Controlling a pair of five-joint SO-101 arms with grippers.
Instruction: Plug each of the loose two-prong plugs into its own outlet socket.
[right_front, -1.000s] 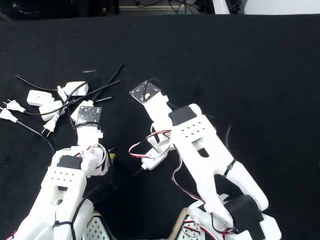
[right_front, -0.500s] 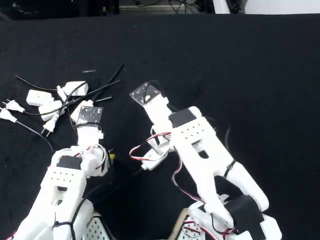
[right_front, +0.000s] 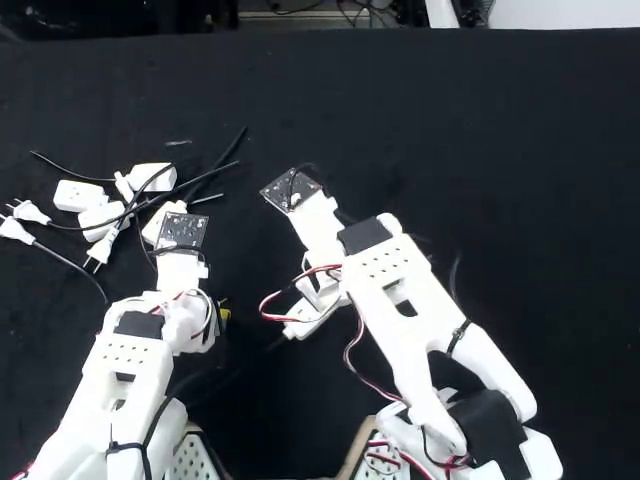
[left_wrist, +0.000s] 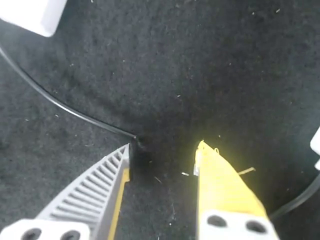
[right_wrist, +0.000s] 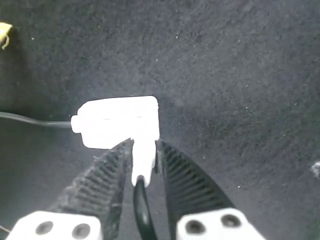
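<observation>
Over cloth (right_wrist: 240, 75), R gripper (right_wrist: 144, 145) pinches plug (right_wrist: 144, 164); L gripper (left_wrist: 164, 146) spread.

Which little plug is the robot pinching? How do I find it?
Find the black table, then the right arm's end effector near its middle. Pinched there is a white plug with a black cable, touching a white socket block. The other plugs lie loose in a pile at the table's left; this one alone is held.
</observation>
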